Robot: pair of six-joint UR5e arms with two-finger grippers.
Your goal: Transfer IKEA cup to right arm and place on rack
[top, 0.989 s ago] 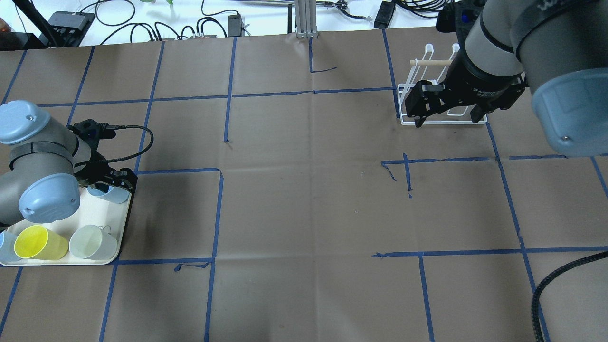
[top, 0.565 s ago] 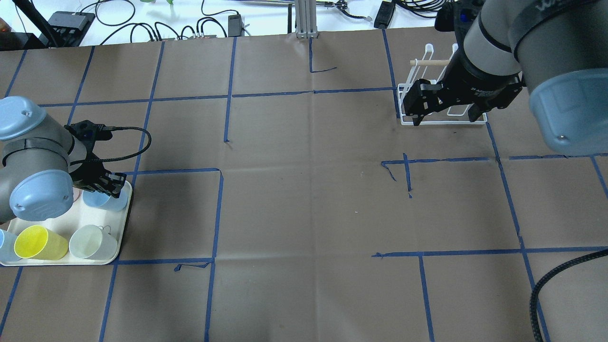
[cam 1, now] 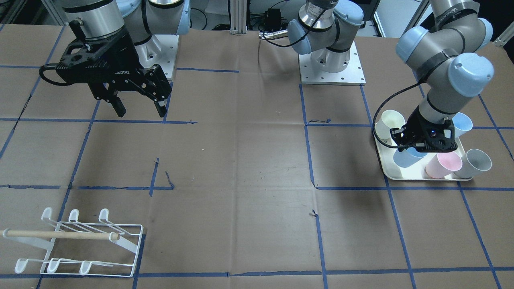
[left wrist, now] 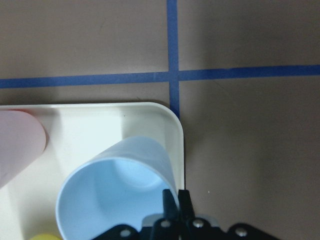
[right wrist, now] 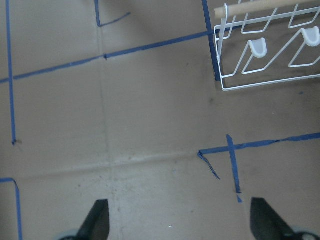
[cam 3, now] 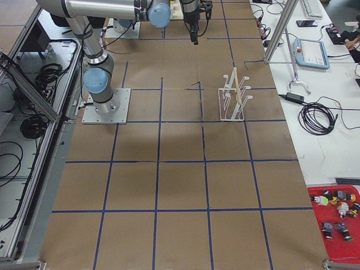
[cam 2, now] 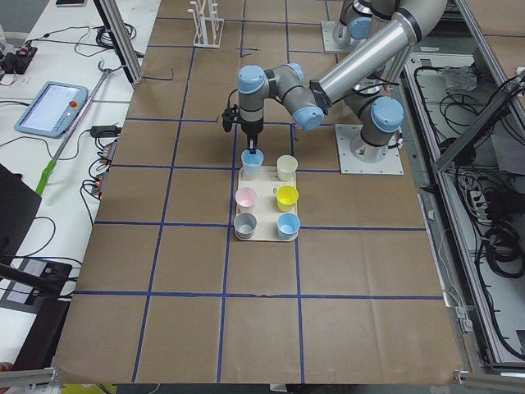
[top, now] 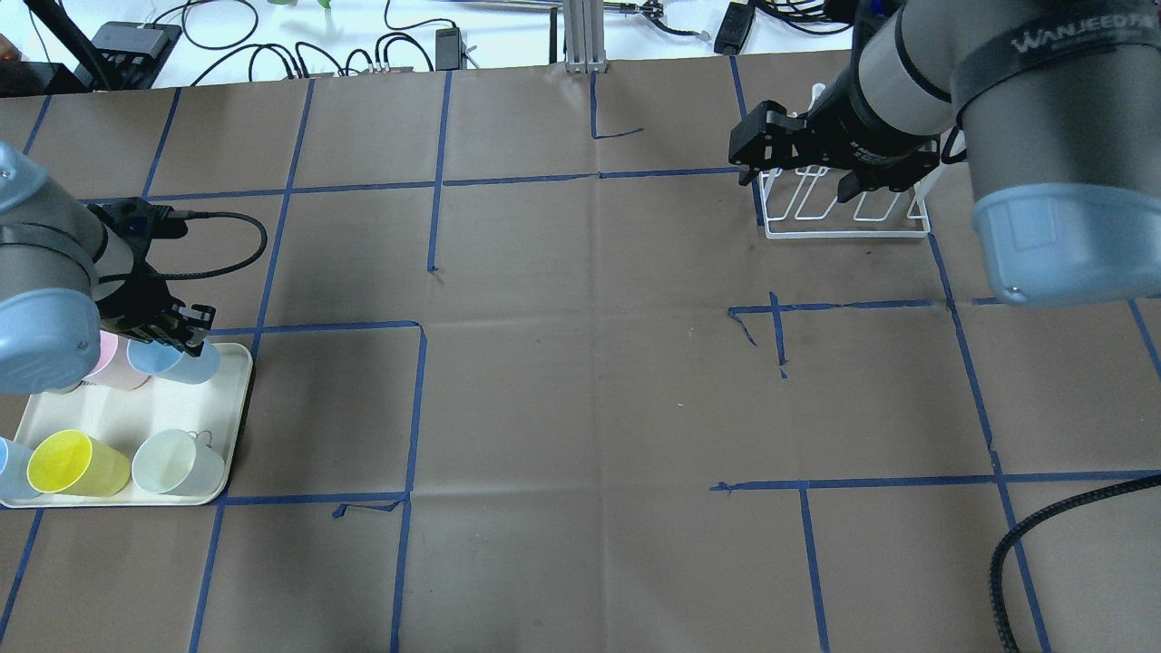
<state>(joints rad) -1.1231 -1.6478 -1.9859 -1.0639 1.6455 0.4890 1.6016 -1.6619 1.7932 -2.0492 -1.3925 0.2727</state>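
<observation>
My left gripper (top: pixel 174 332) is shut on the rim of a light blue IKEA cup (top: pixel 178 363). It holds the cup tilted over the far right corner of the cream tray (top: pixel 118 417). The left wrist view shows the two fingers pinched on the cup's wall (left wrist: pixel 120 200) above the tray's corner (left wrist: pixel 100 130). From the front the cup (cam 1: pixel 404 158) hangs under the left gripper (cam 1: pixel 422 141). My right gripper (top: pixel 800 180) is open and empty, high in front of the white wire rack (top: pixel 848 216). The rack also shows in the right wrist view (right wrist: pixel 270 55) and the front view (cam 1: pixel 80 245).
Other cups lie on the tray: yellow (top: pixel 73 462), pale grey (top: pixel 174 462), pink (top: pixel 107 355), and a blue one (top: pixel 7 458) at the view's edge. Blue tape lines cross the brown table cover. Cables and boxes (top: pixel 399 45) line the far edge.
My left gripper has risen over the tray's far end with the blue cup, uncovering the pink cup. My right gripper has moved farther away and left, over the rack's front, still open.
</observation>
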